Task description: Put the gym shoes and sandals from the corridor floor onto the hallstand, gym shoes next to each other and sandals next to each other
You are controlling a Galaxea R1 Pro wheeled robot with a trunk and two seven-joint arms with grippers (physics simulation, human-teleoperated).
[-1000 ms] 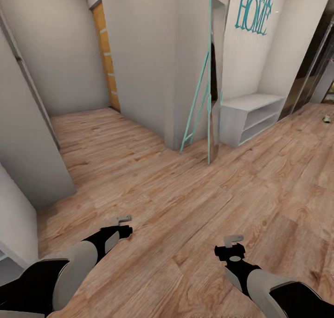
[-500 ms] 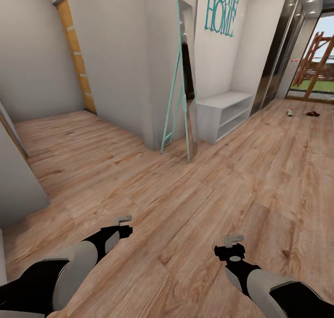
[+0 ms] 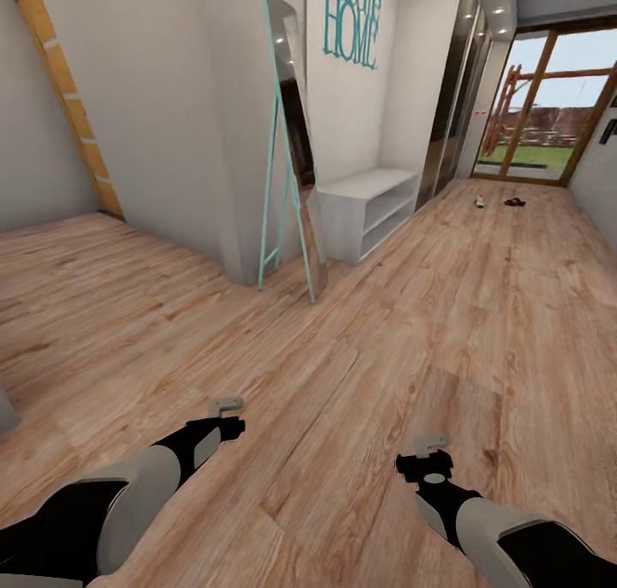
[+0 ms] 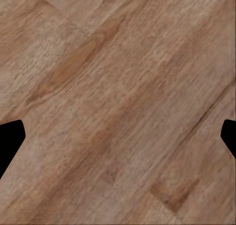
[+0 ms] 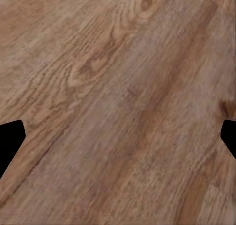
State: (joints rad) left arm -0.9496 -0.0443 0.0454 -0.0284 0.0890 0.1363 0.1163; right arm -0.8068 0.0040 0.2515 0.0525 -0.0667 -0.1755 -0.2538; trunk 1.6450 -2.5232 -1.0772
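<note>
The hallstand [image 3: 367, 207] is seen against the wall beside a leaning mirror [image 3: 296, 155]; its two compartments are seen bare. Small shoes [image 3: 512, 201] are noted far down the corridor floor [image 3: 386, 339], type indistinct. Left tool [image 3: 227, 410] and right tool [image 3: 431, 445] are spread wide, nothing held.

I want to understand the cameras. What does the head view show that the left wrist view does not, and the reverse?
Head view alone: the hallstand, a leaning mirror, the HOME wall sign, a glass door, small shoe-like items far down the corridor, and both arms. Left wrist view alone: the left gripper fingertips at the picture's edges, spread wide apart. Both: the wood-plank corridor floor.
</note>
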